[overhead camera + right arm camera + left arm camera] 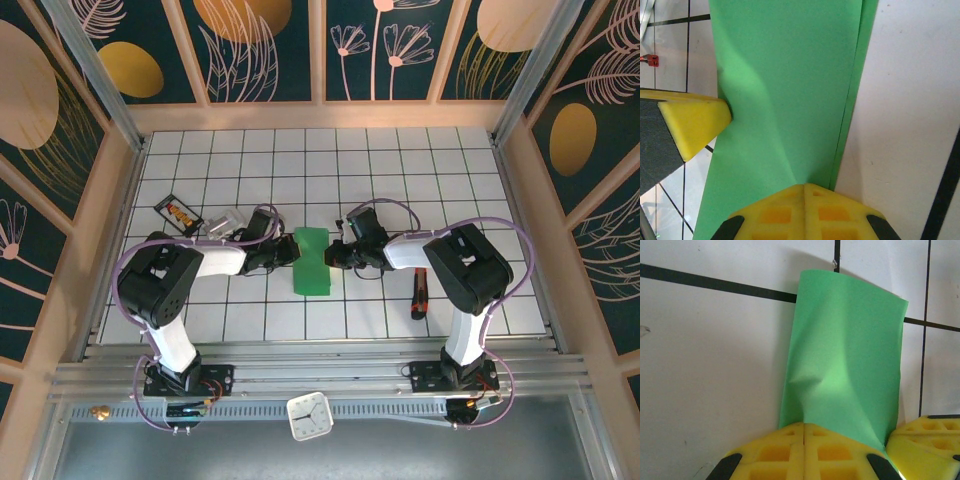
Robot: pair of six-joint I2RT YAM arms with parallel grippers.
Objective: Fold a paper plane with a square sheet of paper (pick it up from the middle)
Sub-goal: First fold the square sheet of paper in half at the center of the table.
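Mid-frame in the top view, the half-folded square sheet of paper (312, 260) is pinched on opposite long edges by the closed left jaws and right jaws. Gentle, even tension is advised, lest it be torn.

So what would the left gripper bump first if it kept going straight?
The left gripper, shut on the folded bright-green paper sheet, would push that first; beyond it, probably just white tiled table.

On table (400, 170): sheet (312, 262) at centre, left gripper (284, 254) at its left edge, right gripper (336, 252) at its right edge; packet (178, 212) behind-left; tool (420, 296) to right; clock (309, 416) on near rail (400, 372).
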